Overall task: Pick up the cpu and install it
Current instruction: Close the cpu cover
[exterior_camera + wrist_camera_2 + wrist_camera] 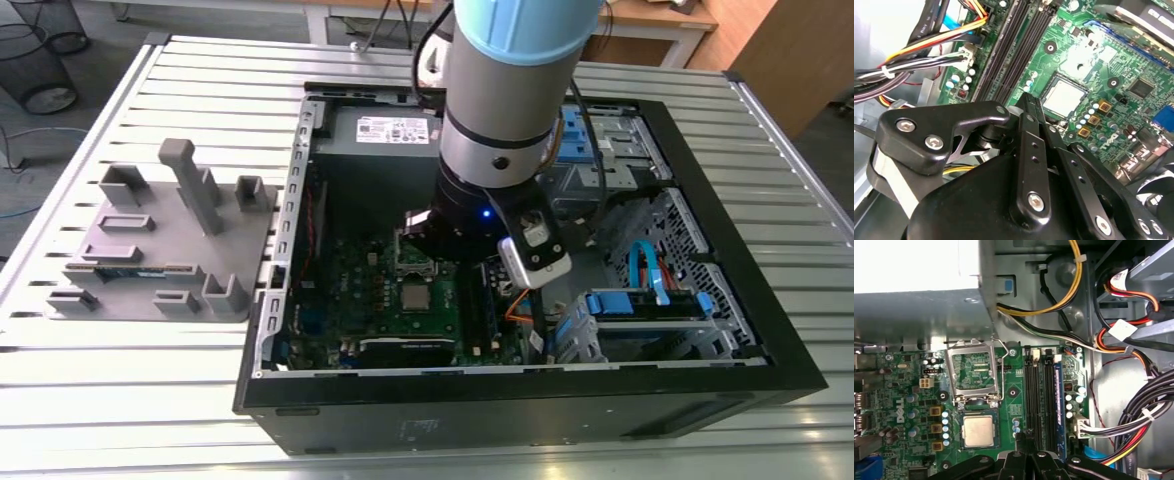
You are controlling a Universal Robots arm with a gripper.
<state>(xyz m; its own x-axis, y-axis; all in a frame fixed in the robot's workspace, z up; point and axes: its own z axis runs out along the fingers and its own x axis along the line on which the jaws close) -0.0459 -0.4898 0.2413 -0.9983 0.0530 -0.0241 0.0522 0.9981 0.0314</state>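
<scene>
1. Exterior view: the arm (514, 90) reaches into the computer case (534, 415); the cpu (416, 297) lies near the motherboard's (350, 290) middle
2. Second wrist view: the gripper (1028, 100) has its fingertips together (holding nothing), just beside the cpu (1064, 97)
3. First wrist view: the cpu (978, 431) sits flat in its socket, the hinged frame (974, 371) swung open beside it

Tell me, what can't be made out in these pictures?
1. Second wrist view: the gripper hides the motherboard beneath it.
2. First wrist view: the picture's edge cuts off the gripper; the memory slots end behind it.
3. Exterior view: the arm covers what lies under its wrist.
4. Every view: whether the cpu is fully seated is too small to tell.
</scene>
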